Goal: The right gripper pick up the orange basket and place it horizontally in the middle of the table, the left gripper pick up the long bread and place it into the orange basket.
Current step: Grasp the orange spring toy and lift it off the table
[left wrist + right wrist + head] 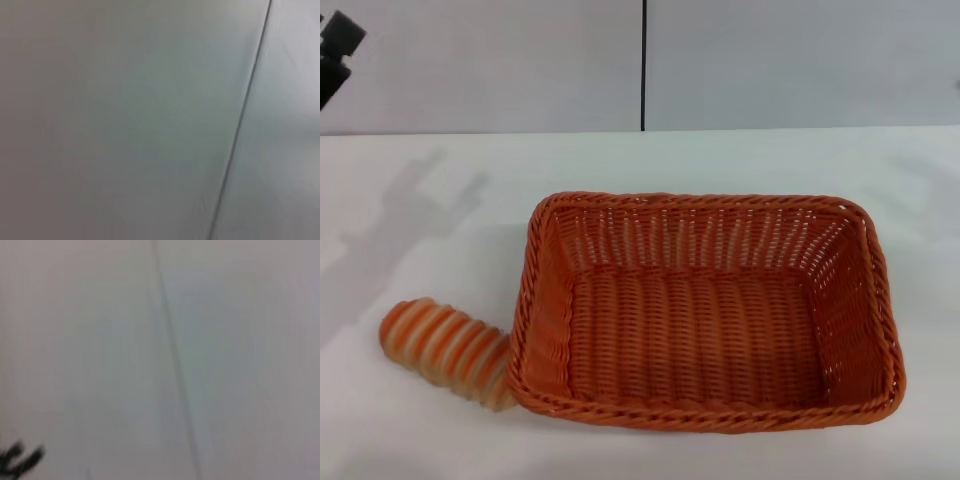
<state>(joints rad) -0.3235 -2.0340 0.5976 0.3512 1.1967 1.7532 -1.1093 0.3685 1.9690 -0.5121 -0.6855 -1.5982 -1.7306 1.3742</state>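
Nearest the camera, the orange basket (705,312) sits on the table (440,180) close to its near edge, roughly mid-width, long side running across the view, empty. It already looks horizontal and central, so I judge the first step done or nearly so. The long bread (448,340) lies at the basket's near-left corner, one end touching or tucked just under the braided rim, the rest angled out toward the table's left edge.

The bread looks light, probably soft or hollow plastic, with ridges that should give fingers purchase. The best hold seems to be across its middle, or toward the free end, away from the rim. The basket looks stiff but light, so it may slide if the bread is dragged against it; lifting straight up first would be safer.

The left gripper (338,45) shows as a dark shape high at the far left, well apart from both things; I cannot tell its finger spacing. The right gripper is out of view. A wall (130,115) fills both wrist views. Nothing else stands on the table.
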